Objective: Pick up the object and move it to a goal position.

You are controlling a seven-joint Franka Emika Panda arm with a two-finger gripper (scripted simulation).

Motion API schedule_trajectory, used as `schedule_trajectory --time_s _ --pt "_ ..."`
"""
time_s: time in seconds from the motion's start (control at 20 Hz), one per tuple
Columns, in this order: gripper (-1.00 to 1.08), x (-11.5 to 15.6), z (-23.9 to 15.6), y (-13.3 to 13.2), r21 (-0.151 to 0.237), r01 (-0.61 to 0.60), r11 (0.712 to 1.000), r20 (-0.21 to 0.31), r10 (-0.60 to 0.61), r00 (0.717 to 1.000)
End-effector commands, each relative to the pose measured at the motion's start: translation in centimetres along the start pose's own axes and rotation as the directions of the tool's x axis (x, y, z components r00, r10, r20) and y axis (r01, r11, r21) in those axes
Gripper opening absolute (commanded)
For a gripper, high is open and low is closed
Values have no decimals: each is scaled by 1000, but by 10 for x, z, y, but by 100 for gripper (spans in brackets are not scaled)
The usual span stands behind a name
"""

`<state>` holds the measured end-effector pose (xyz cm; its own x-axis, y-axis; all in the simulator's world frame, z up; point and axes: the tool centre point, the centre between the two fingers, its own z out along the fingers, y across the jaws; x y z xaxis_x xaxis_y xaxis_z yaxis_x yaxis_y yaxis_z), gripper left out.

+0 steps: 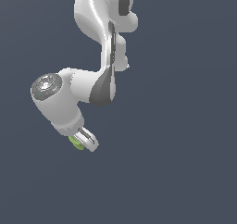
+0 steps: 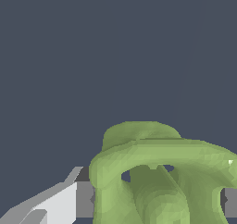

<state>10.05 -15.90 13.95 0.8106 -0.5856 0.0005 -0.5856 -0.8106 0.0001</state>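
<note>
The object [image 1: 76,143] is a small lime-green lump peeking out beside the white gripper [image 1: 83,142] at the arm's low end in the exterior view. Most of it is hidden behind the fingers. In the wrist view the object [image 2: 157,172] fills the space between the two grey finger pads [image 2: 84,200], which press against its sides. It looks lumpy, with holes through it. The gripper is shut on the object.
The white arm [image 1: 99,42] comes down from the top of the exterior view. Around it is only a plain dark blue-grey background [image 1: 185,126], with no other objects or edges visible.
</note>
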Motion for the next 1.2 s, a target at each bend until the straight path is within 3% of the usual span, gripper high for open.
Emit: schedule_trajectory --time_s 0.0,0.5,1.15 --pt "-100 11 -4 -1 0 0 1000 0 0 1000" --pt "-100 41 -15 -3 0 -1 1000 1 1 1000" --pt "-100 53 -19 -4 0 -1 1000 1 1 1000"
